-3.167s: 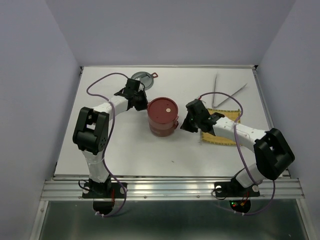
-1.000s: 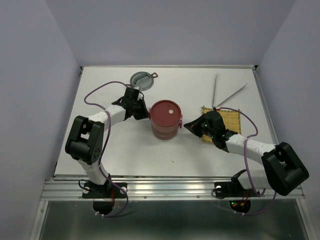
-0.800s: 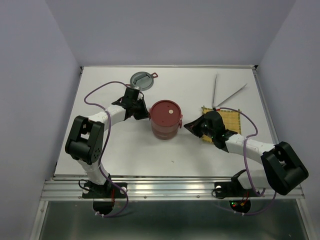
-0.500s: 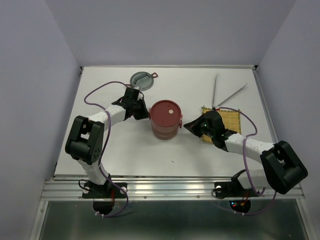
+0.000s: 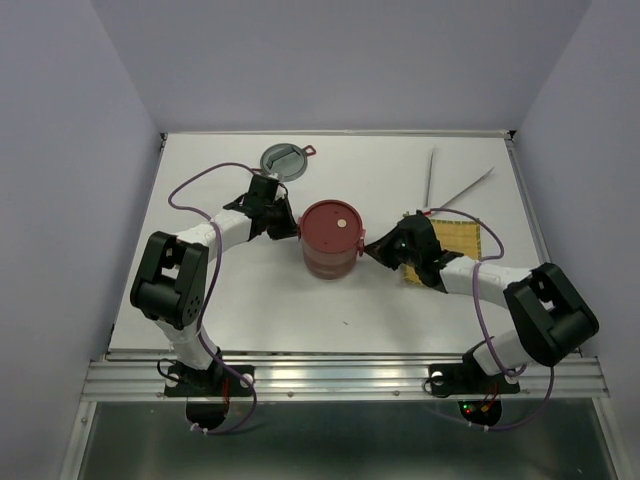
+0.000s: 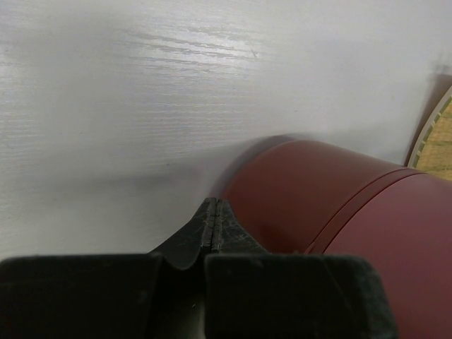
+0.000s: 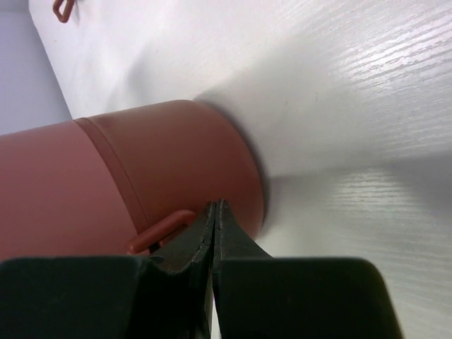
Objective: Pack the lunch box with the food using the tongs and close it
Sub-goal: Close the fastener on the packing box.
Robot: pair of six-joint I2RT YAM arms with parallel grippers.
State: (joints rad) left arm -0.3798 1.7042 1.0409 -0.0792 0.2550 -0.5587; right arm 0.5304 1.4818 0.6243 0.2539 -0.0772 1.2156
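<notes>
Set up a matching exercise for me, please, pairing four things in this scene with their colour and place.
Things:
1. lunch box
2. tongs
3. woven mat
4. grey round lid

Descriptions:
A. yellow, lying flat, just right of the lunch box
B. dark red, lid on, in the middle
C. far back, left of centre
D. silver, lying in a V at the back right

Pairs: 1-B, 2-D, 3-A, 4-C

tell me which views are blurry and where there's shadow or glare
Left wrist: the lunch box is soft-edged, a dim shadow on the table beside it. Right wrist: lunch box blurred too, table glaring bright. Top external: sharp, evenly lit.
</notes>
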